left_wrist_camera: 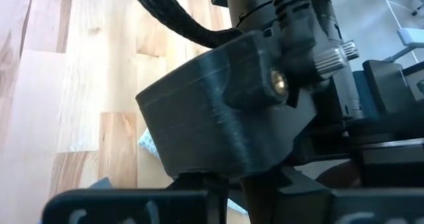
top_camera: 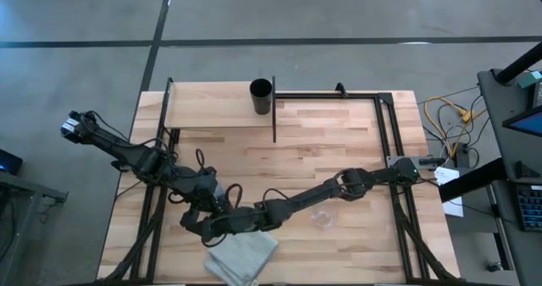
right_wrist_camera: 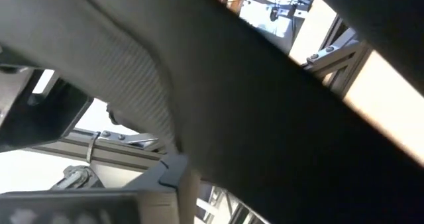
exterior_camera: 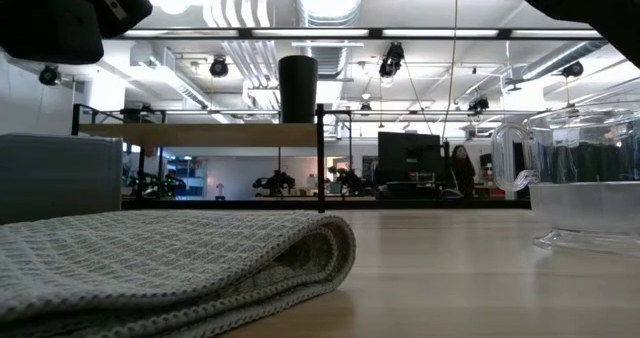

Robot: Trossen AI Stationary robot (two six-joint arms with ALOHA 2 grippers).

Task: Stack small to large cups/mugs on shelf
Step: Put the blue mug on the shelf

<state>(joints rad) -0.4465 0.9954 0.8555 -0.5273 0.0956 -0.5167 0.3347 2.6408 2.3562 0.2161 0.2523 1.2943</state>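
Left arm reaches from the table's left edge toward the near middle; the left gripper point(top_camera: 222, 203) is held well above the table by the cloth point(top_camera: 243, 256), buried among dark links, jaws impossible to read from above, and the left wrist view is blocked by a dark housing, so cannot tell whether they are together or apart. Cloth lies folded at the near edge, one corner cut off by the frame; it fills the low view's left foreground. Shelf point(top_camera: 212, 108) stands at the far side, pale board on thin black uprights, with the black cup point(top_camera: 261, 96) upright on its right end. Right arm stretches from the right edge across to the middle, right gripper point(top_camera: 216, 227) crowded against the left one well above the cloth; its wrist view shows mostly a large dark link, jaws cannot tell. Glass cup point(top_camera: 322, 217) stands on the table right of the cloth, faint from above, clearer in the low view, handle toward the middle. A blue-grey thing, likely the mug, shows partly under the arms behind the cloth.
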